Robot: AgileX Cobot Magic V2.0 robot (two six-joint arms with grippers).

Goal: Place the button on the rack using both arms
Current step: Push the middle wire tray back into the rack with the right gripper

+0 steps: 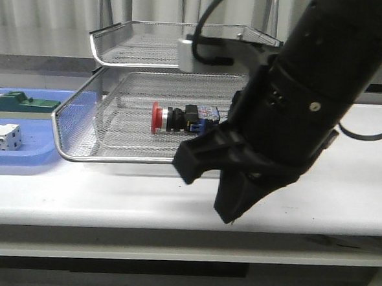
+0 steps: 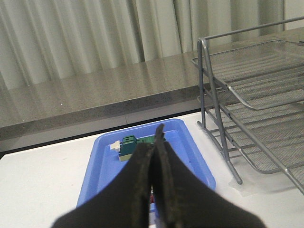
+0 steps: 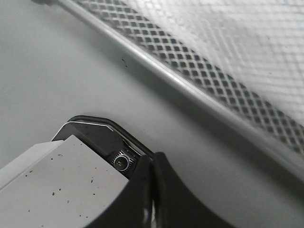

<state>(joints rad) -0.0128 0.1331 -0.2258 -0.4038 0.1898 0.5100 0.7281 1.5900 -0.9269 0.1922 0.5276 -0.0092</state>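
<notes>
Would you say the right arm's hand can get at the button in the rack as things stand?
Probably yes: the button lies in the rack's pulled-out tray, open above, and the right hand, shut and empty, hangs just in front.

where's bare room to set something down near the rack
Bare table runs between the rack front rim and the table edge, left of the right gripper. In the pulled-out tray, mesh left of the button is open. The blue tray has bare floor around a few blocks.

Bulky black right arm (image 1: 324, 80), looping cable, black pincer (image 1: 230, 184)
</notes>
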